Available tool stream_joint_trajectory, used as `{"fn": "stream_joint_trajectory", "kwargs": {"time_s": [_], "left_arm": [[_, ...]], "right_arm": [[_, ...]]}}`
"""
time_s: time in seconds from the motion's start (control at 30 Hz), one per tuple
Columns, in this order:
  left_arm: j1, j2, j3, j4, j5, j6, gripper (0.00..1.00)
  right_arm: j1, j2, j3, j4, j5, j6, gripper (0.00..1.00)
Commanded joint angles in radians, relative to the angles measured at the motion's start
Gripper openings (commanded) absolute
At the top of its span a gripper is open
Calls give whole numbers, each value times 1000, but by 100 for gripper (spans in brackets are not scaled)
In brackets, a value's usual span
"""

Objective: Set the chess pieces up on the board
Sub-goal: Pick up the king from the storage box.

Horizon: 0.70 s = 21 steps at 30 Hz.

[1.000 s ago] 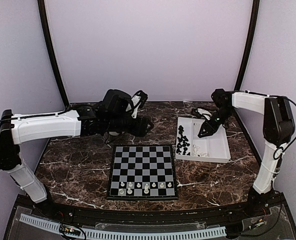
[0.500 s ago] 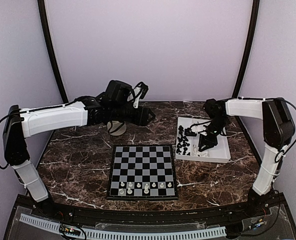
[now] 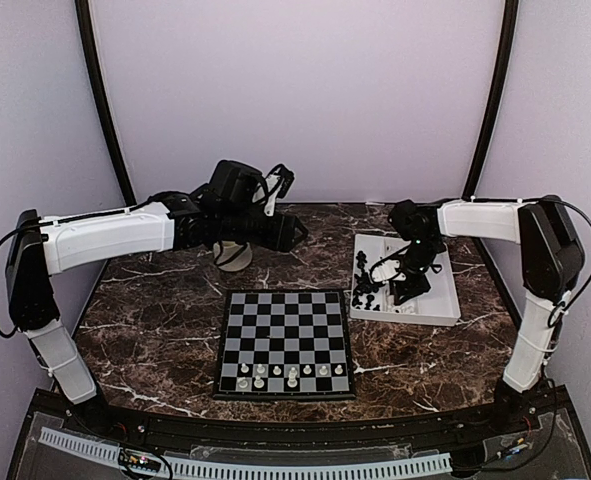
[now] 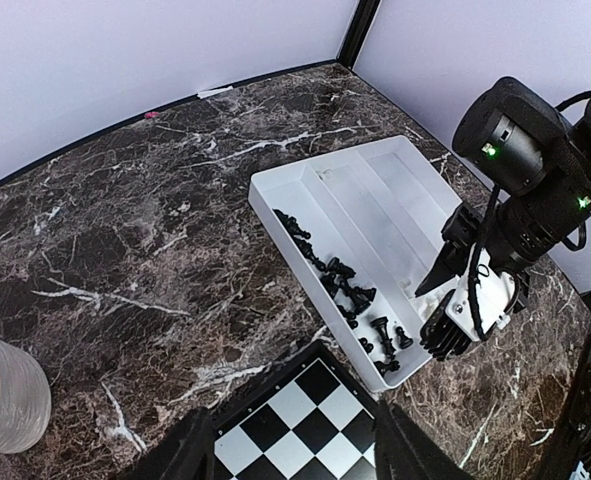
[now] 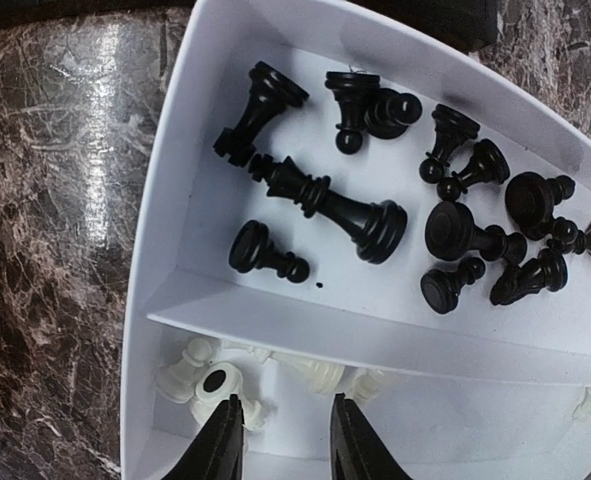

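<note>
The board (image 3: 285, 320) lies at the table's near middle, with several white chess pieces (image 3: 280, 375) on its two nearest rows. Its far corner (image 4: 295, 420) shows between the spread fingers of my left gripper (image 4: 290, 455), which hangs open and empty above the table beyond the board (image 3: 293, 235). My right gripper (image 3: 405, 290) is down in the white tray (image 3: 437, 290). In the right wrist view it (image 5: 280, 445) is open over the compartment of lying white pieces (image 5: 320, 372), its left finger against a white piece (image 5: 207, 385). Black pieces (image 5: 325, 205) fill the neighbouring compartment.
A pale cup (image 3: 233, 255) stands on the marble beyond the board's far left corner, under the left arm. The tray's divider wall (image 5: 375, 335) runs just ahead of the right fingertips. Purple walls close in the table at the back and sides.
The right gripper has moved down within the tray, toward the near end with the white pieces. The left arm rose slightly at first, then stayed still.
</note>
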Motion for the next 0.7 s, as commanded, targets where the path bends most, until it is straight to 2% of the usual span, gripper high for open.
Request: {"fn": "stream_joint_trajectory", "kwargs": {"time_s": [0.0,0.67], "left_arm": [[6,-15,-5,-2,0,-8,57],[9,-23,-42,30,24,-31,57]], "right_arm": [[25,24,33,6,34,-54,32],[42,87,43,-32,90,-91,34]]}}
